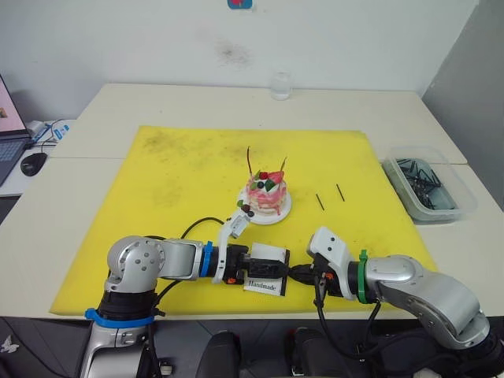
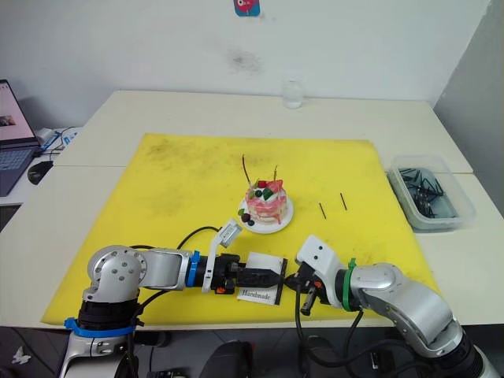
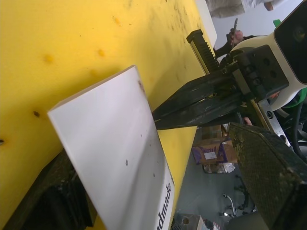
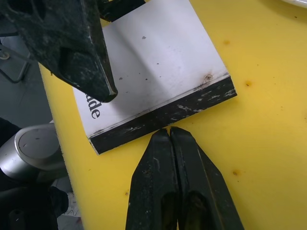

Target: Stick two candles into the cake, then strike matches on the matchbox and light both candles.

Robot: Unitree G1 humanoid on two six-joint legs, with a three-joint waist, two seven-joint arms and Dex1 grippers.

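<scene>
Gripping the matchbox, left jaws leave its striking strip in view

Bright, even indoor light; soft shadows; close black fingers slightly blurred.

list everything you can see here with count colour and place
mat: 1, yellow, covering the middle of the table
table: pale, under the mat
cake: 1, pink and white with fruit on top, on a small white plate, mid-mat
candles: 2, thin and dark, standing in the cake
matches: 2, short dark sticks, lying on the mat to the right of the cake
matchbox: 1, white with a black striking strip, at the mat's near edge
glass: 1, clear, far edge of the table
bin: 1, clear, holding dark items, on the right of the table
laptop and mouse: far left
left hand: gripping the matchbox
right hand: fingers shut, tips at the striking strip
</scene>
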